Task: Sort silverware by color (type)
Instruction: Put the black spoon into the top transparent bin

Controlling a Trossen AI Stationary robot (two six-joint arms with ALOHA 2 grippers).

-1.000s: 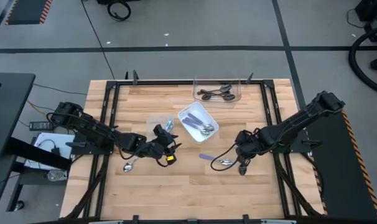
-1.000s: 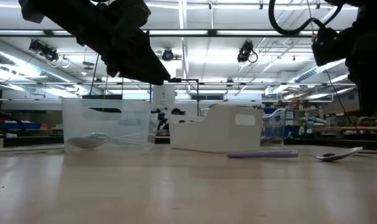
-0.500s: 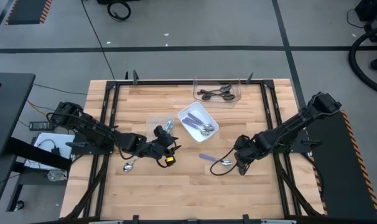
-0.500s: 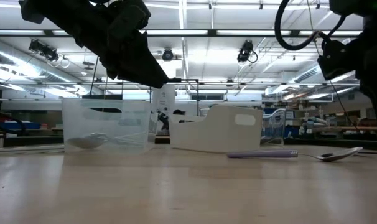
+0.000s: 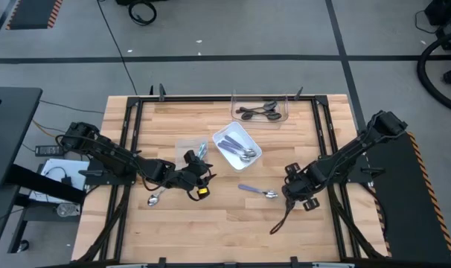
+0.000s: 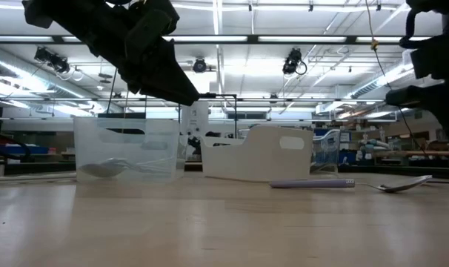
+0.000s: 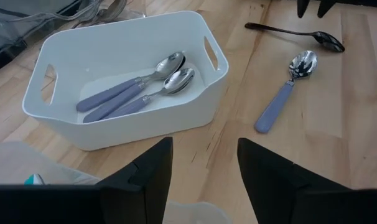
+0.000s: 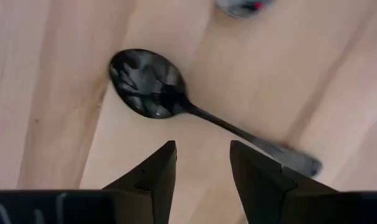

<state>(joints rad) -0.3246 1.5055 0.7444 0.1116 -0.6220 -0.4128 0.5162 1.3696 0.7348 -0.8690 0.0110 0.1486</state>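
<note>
1. The pale, plank-grained wooden table (image 5: pixel 210 231) carries a white rectangular plastic bin (image 7: pixel 123 74) with rounded corners and slot handles; inside it lie three spoons with shiny metal bowls and matte purple handles (image 7: pixel 135 87), side by side.
2. A fourth purple-handled metal spoon (image 5: pixel 257 191) lies flat on bare wood, apart from the white bin on the side nearer the right arm.
3. A slim, glossy all-black spoon (image 8: pixel 195 109) lies flat on the wood just beyond it; its oval bowl mirrors the lights.
4. A clear plastic container (image 5: pixel 260 109) at the table's far edge holds several dark spoons (image 5: pixel 259 112).
5. Another metal spoon (image 5: pixel 155 198) lies on the table close under the left arm.
6. The right hand (image 8: pixel 202 168) hangs low over the table, pointed down at the black spoon, its two dark fingers spread and gripping nothing.
7. The left hand (image 7: pixel 204 168) is stretched low across the table near the white bin, fingers parted and empty, facing the bin.
</note>
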